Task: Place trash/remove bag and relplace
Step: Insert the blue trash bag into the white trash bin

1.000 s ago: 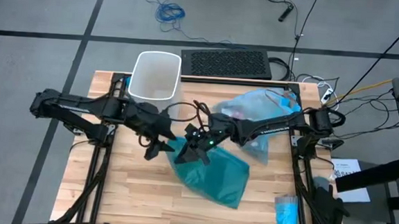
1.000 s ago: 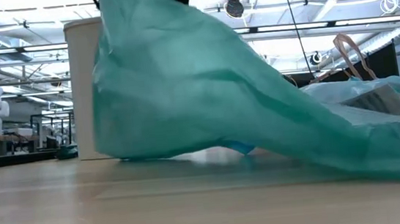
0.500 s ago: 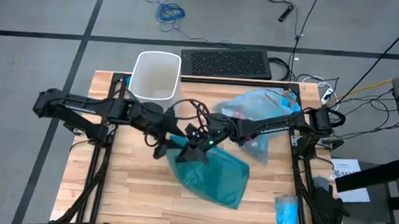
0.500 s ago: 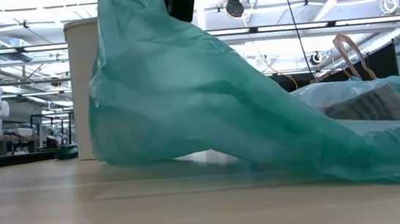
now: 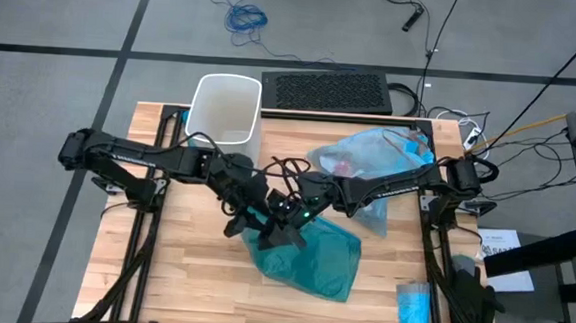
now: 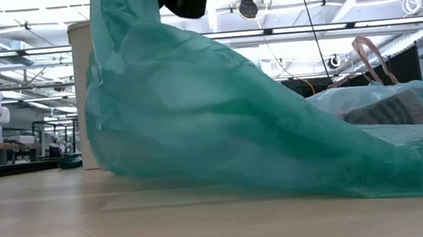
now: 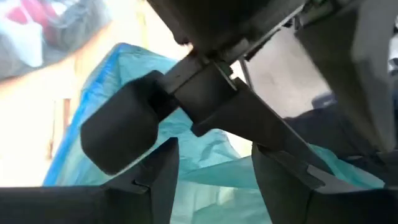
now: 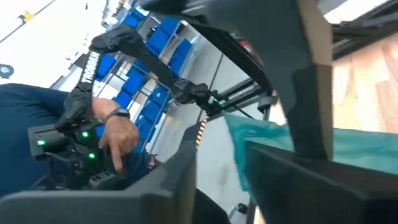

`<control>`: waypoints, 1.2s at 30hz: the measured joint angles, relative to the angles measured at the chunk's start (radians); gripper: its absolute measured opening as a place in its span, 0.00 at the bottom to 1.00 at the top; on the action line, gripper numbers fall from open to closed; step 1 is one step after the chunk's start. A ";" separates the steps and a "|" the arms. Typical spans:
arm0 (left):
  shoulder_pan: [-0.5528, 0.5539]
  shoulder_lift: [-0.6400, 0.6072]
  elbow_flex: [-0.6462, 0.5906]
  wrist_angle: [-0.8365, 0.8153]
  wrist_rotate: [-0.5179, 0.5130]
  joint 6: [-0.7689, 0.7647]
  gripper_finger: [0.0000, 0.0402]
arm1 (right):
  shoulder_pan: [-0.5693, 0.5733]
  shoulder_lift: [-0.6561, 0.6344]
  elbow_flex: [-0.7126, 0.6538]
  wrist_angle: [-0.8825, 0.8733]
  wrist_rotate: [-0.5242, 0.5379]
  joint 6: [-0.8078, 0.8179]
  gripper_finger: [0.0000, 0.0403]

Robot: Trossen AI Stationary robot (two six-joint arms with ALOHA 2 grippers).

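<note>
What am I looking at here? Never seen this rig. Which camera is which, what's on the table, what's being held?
It is a two-armed robot at a wooden table. The high view looks straight down; the low view sits at table height; each wrist view looks out past one arm's own fingers.

On the table: a white bin at the back, a pale blue bag with trash inside, a dark teal bag in the middle, and a small blue packet near the front right corner.

The left gripper and the right gripper meet over the teal bag's upper edge, which the low view shows lifted off the table. The left wrist view shows teal plastic between that gripper's fingers. Whether either one truly grips it, I cannot tell. The right wrist view also catches a person's hand beyond the table.
</note>
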 joint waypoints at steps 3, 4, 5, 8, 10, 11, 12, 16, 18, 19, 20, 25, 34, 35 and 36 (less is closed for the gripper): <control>-0.001 0.001 0.000 -0.024 0.021 0.011 0.41 | -0.002 0.000 0.000 0.003 -0.004 0.011 0.46; -0.001 0.001 0.000 -0.027 0.028 0.015 0.38 | -0.003 0.000 0.000 0.003 -0.007 0.014 0.49; -0.003 0.001 0.000 -0.030 0.033 0.016 0.36 | -0.003 -0.004 0.000 0.001 -0.006 0.018 0.51; -0.010 0.001 0.000 -0.039 0.064 0.018 0.30 | -0.005 -0.022 0.000 -0.033 0.008 0.007 0.54; -0.022 0.001 0.000 -0.056 0.072 0.017 0.27 | -0.007 -0.041 0.002 -0.098 0.041 -0.013 0.54; -0.029 0.001 0.000 -0.067 0.083 0.014 0.26 | -0.008 -0.056 0.004 -0.154 0.084 -0.030 0.53; -0.040 0.002 0.000 -0.069 0.100 0.003 0.25 | -0.012 -0.070 0.004 -0.233 0.140 -0.051 0.53; -0.088 0.000 0.000 -0.113 0.120 -0.028 0.24 | -0.028 -0.129 0.001 -0.584 0.373 -0.136 0.50; -0.102 -0.001 0.000 -0.128 0.118 -0.051 0.24 | -0.037 -0.158 0.001 -0.696 0.434 -0.161 0.50; -0.106 -0.002 0.000 -0.135 0.116 -0.059 0.24 | -0.045 -0.166 0.000 -0.751 0.447 -0.172 0.50; -0.111 -0.007 0.000 -0.146 0.114 -0.061 0.24 | -0.056 -0.170 -0.004 -0.785 0.457 -0.178 0.50; -0.131 -0.024 0.002 -0.281 0.162 -0.058 0.24 | -0.105 -0.171 -0.106 -0.802 0.401 -0.173 0.49; -0.212 -0.090 -0.108 -0.307 0.240 -0.142 0.24 | -0.149 -0.174 -0.270 -0.589 0.223 -0.085 0.49; -0.221 -0.107 -0.141 -0.267 0.264 -0.177 0.24 | -0.151 -0.174 -0.277 -0.587 0.208 -0.083 0.49; -0.229 -0.121 -0.174 -0.221 0.295 -0.212 0.24 | -0.152 -0.174 -0.283 -0.590 0.200 -0.082 0.49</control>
